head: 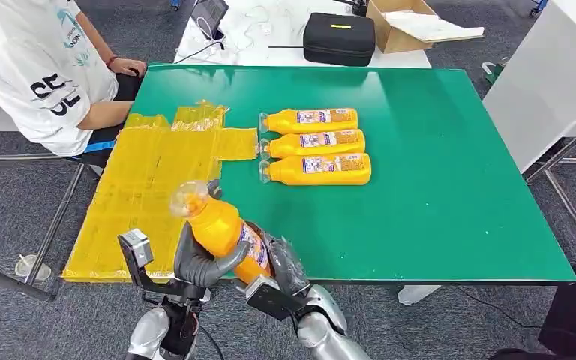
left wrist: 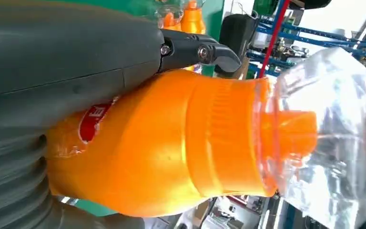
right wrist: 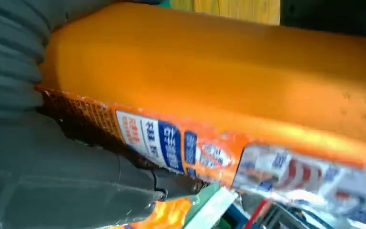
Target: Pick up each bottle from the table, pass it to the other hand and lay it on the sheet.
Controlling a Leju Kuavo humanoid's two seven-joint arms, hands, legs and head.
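Over the green table (head: 435, 225) we are mid-handover: left hand (head: 199, 262) and right hand (head: 285, 266) both grip one bottle (head: 221, 229); next, the left fingers should release toward the yellow sheet (head: 142, 202).

1. The held bottle (right wrist: 209, 95) carries a label with blue and red blocks of script; the characters are too blurred to read.
2. Its red label patch (left wrist: 91, 121) shows white marks, not legible.
3. A person's white shirt (head: 30, 67) bears dark letters, partly folded and unreadable.
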